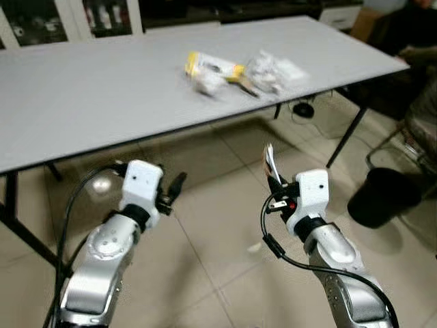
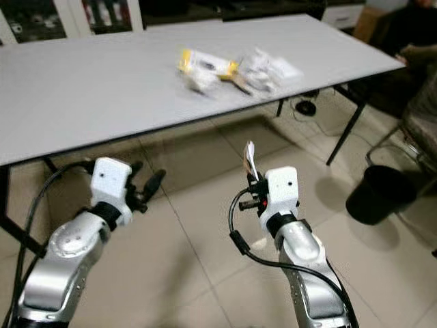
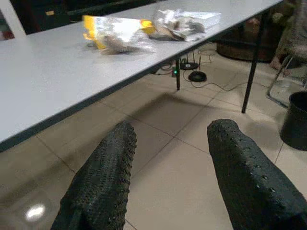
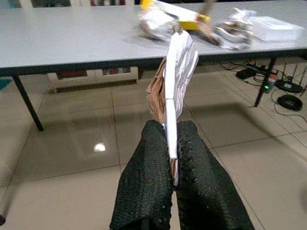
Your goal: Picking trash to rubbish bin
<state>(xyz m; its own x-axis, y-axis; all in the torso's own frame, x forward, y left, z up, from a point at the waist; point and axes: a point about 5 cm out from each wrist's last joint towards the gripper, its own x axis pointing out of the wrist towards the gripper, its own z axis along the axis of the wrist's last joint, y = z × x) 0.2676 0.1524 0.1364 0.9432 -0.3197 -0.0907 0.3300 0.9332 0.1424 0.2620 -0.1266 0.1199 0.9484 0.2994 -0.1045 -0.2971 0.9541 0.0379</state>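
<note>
Right gripper (image 4: 170, 158) clamped tight on a flat scrap of wrapper (image 4: 175, 72), white with a brownish inner side, standing straight up out of the closed fingers. Held a little above table height over the tiled floor (image 1: 225, 232), in front of the table (image 1: 89, 89).

Bin (image 1: 382, 197) off to the right, black, sitting on the floor beyond the table's far leg. So: wrapper's long axis upright, bin to the right of and a little ahead of the gripper holding it. Right arm clearly the nearer one. Probably a turn or a few steps that way needed before any drop; well apart for now.

Left gripper (image 3: 168, 158) open, fingers spread, nothing between them, hovering above table height in front of the table edge and pointed forward, nearly level.

More trash up on the table: a yellow and white packet (image 1: 208, 68) and a crumpled clear plastic bag (image 1: 273, 68) just beside it, both blurred, contents hard to tell.

Bin's rim soft and dark, mouth not readable from here. Far right edge cut off: a chair frame (image 1: 403, 143) partly in view, and a dark seated figure (image 1: 416, 34), hardly made out.
</note>
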